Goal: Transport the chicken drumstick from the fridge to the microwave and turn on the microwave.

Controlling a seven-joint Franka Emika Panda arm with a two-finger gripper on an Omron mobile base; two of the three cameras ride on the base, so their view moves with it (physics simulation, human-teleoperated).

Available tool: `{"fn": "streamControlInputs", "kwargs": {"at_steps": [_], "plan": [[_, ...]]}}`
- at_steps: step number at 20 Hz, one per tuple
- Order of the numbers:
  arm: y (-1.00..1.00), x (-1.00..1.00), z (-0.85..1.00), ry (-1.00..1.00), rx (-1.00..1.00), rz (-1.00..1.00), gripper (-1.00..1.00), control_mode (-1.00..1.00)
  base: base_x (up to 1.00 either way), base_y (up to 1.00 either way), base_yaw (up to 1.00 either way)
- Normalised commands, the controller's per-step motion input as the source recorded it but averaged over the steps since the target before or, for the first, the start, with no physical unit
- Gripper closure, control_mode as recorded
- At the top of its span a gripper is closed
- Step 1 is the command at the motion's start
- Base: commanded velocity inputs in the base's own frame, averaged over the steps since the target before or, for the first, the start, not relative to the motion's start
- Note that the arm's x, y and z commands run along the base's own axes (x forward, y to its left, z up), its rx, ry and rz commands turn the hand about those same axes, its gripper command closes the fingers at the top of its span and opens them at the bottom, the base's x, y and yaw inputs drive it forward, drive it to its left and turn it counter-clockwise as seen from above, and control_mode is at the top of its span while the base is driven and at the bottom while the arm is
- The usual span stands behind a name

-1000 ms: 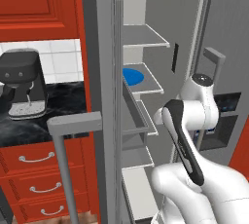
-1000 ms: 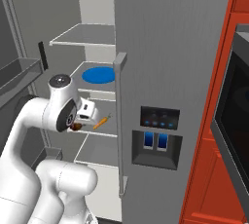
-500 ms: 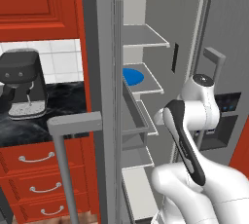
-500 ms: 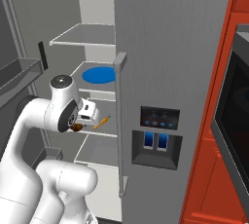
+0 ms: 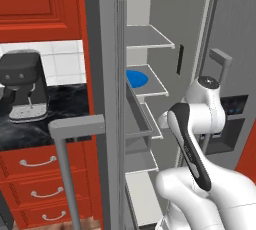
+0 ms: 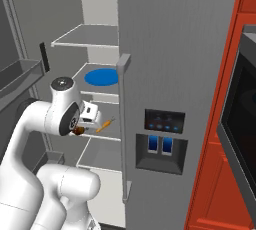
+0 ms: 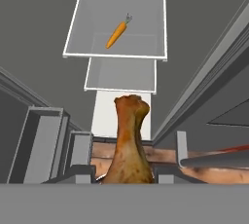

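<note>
Fridge [image 6: 180, 49] as landmark: tall, matte grey, left door swung open, right door shut with a long squared bar handle [image 6: 123, 124]. Dispenser panel [image 6: 161, 141] on the shut door is dark and glossy with small blue lights; any lettering there is too small to read

Inside the fridge: flat grey shelves [image 5: 147, 36] with thin pale edging. A round, smooth blue plate [image 6: 101, 78] lies on the middle shelf. A slim tapered carrot [image 7: 118, 32] lies on a lower shelf, orange with a wisp of green top

Gripper [image 6: 81, 130] sits in the fridge opening, just in front of the shelves, below the plate's level. Jaws clamped on the drumstick [image 7: 128, 145]: brown, mottled, roasted-looking, thick at the held end and narrowing to a knobbed paler bone end that points away from the hand. The fingertips themselves show on either side of the meat, so contact is likely but only partly seen

Left of the fridge: black coffee machine [image 5: 22, 89] on a dark speckled counter [image 5: 50, 119], red drawers [image 5: 40, 174] with curved silver pulls

Right of the fridge: microwave [image 6: 240, 124], dark glass door, set in red cabinetry
</note>
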Motion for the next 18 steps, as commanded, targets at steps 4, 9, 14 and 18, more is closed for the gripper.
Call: {"fn": "streamControlInputs", "kwargs": {"at_steps": [4, 9, 14, 18], "plan": [[0.0, 0.0, 0.0, 0.0, 0.0, 0.0, 1.0, 1.0, -0.21, -0.03, 0.06], [0.0, 0.0, 0.0, 0.0, 0.0, 0.0, 1.0, 1.0, -0.36, -0.26, 0.01], [0.0, 0.0, 0.0, 0.0, 0.0, 0.0, 1.0, 1.0, -0.34, -0.24, 0.0], [0.0, 0.0, 0.0, 0.0, 0.0, 0.0, 1.0, 1.0, -0.33, -0.33, 0.0]]}}
